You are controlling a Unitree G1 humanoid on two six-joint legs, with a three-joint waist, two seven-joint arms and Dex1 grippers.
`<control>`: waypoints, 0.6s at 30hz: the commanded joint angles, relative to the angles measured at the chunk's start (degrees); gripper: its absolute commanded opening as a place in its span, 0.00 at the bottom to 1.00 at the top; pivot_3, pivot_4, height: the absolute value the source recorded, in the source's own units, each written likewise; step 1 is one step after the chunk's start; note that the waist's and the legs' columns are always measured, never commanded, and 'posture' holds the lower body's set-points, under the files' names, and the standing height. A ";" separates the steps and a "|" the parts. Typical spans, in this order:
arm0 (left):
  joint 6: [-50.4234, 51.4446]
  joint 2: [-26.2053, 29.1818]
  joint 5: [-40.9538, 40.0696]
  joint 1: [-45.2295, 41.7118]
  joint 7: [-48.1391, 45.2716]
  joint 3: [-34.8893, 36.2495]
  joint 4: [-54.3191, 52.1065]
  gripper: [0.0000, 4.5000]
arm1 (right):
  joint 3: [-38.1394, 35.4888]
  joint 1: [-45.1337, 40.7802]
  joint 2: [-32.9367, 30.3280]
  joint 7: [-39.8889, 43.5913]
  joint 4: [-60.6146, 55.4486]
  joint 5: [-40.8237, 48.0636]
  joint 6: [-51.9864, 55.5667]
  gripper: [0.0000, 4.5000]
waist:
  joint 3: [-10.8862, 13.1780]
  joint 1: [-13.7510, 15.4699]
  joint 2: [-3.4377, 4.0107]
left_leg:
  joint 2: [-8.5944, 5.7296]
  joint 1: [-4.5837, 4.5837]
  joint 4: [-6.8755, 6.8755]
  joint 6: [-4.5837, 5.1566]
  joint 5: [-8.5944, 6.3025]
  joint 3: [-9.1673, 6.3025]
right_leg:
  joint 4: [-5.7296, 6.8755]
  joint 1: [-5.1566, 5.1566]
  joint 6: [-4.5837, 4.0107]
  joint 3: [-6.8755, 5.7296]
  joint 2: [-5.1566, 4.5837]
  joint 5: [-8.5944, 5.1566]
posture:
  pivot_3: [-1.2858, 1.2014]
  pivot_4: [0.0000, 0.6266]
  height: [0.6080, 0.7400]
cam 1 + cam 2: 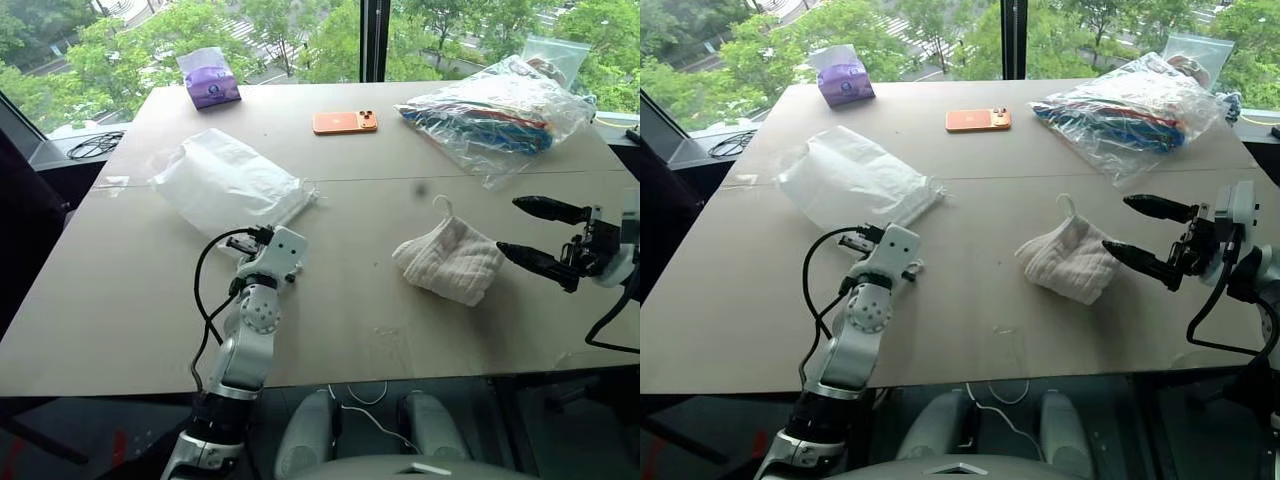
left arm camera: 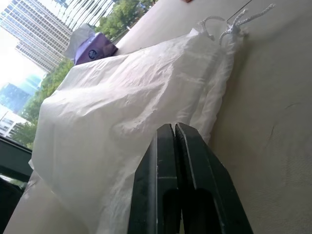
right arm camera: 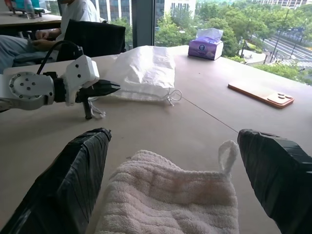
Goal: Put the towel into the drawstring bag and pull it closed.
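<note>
Pinching the translucent milky-white drawstring bag [image 2: 122, 112], the left gripper [image 2: 174, 127] is closed on its edge; the right gripper [image 3: 173, 139] is open near the off-white ribbed towel [image 3: 170, 197], presumably for pickup.

off-white ribbed towel [image 1: 450, 260], milky-white drawstring bag [image 1: 225, 180]

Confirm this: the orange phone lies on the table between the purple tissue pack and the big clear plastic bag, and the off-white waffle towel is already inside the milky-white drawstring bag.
Not quite. The off-white waffle towel lies on the table, apart from the milky-white drawstring bag; the left eye view shows it. The orange phone does lie between the purple tissue pack and the big clear plastic bag.
</note>
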 commanded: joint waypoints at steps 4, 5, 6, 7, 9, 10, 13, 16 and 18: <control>-0.55 2.22 -1.43 2.24 -1.47 2.73 2.36 0.01 | -1.44 -1.16 -0.01 0.08 -0.39 0.46 -0.94 1.00 | 0.00 -0.64 -0.01 | -0.02 -0.02 -0.02 0.00 0.00 0.04 | -0.04 0.00 0.01 0.02 -0.05 0.00 | 0.52 0.24 1.00; -1.30 2.60 -1.43 1.94 -1.10 3.08 2.94 0.01 | -1.48 -1.03 0.01 0.08 -0.48 0.46 -0.96 1.00 | 0.00 -0.73 -0.01 | -0.02 -0.02 -0.02 0.00 0.00 0.04 | -0.04 0.00 0.01 0.02 -0.05 0.00 | 0.52 0.24 1.00; -2.43 2.79 -1.55 1.48 -0.37 3.59 3.72 0.01 | -1.57 -0.84 0.04 0.05 -0.62 0.48 -0.98 1.00 | 0.00 -0.78 0.00 | -0.02 -0.02 -0.03 0.00 0.00 0.04 | -0.04 0.00 0.01 0.02 -0.05 0.00 | 0.52 0.24 1.00; -3.55 2.91 -1.68 1.04 0.42 4.03 4.49 0.01 | -1.72 -0.62 0.03 0.01 -0.76 0.52 -0.99 1.00 | 0.00 -0.79 0.00 | -0.02 -0.01 -0.04 0.00 0.00 0.03 | -0.04 0.00 0.01 0.02 -0.04 0.00 | 0.52 0.24 1.00; -5.01 2.88 -2.53 0.55 0.91 4.63 5.63 0.01 | -1.96 -0.29 0.03 -0.12 -0.98 0.55 -1.04 1.00 | 0.00 -0.78 0.00 | -0.01 0.00 -0.04 0.00 0.00 0.00 | -0.02 0.00 0.01 0.01 -0.02 0.00 | 0.52 0.24 1.00; -5.51 2.74 -3.66 0.34 0.29 4.95 6.07 0.01 | -2.17 -0.12 0.02 -0.28 -1.09 0.54 -1.12 1.00 | 0.00 -0.77 0.00 | 0.00 0.02 -0.03 0.00 0.00 -0.01 | -0.01 0.00 0.00 0.00 -0.01 0.00 | 0.52 0.24 1.00; -6.28 2.93 -4.56 0.20 0.07 5.28 6.20 0.06 | -2.66 0.36 0.05 -0.74 -1.50 0.65 -1.26 1.00 | 0.00 -0.78 0.00 | 0.00 0.04 -0.02 0.00 0.00 0.00 | 0.00 0.00 0.00 0.01 -0.01 0.00 | 0.52 0.24 1.00; -7.70 3.96 -2.50 0.08 2.13 4.91 5.94 0.27 | -2.92 1.09 0.17 -1.06 -2.11 0.81 -1.34 1.00 | 0.03 -0.84 -0.05 | 0.00 0.02 -0.01 0.00 0.00 0.02 | 0.00 0.00 0.01 0.02 0.00 0.01 | 0.52 0.24 1.00; -8.17 4.14 -1.78 0.08 3.24 4.83 5.87 0.46 | -2.96 1.43 0.26 -1.18 -2.39 0.86 -1.42 1.00 | 0.03 -0.83 -0.05 | 0.00 -0.02 -0.03 0.00 0.00 0.01 | 0.00 -0.03 0.00 0.02 0.00 0.00 | 0.52 0.24 1.00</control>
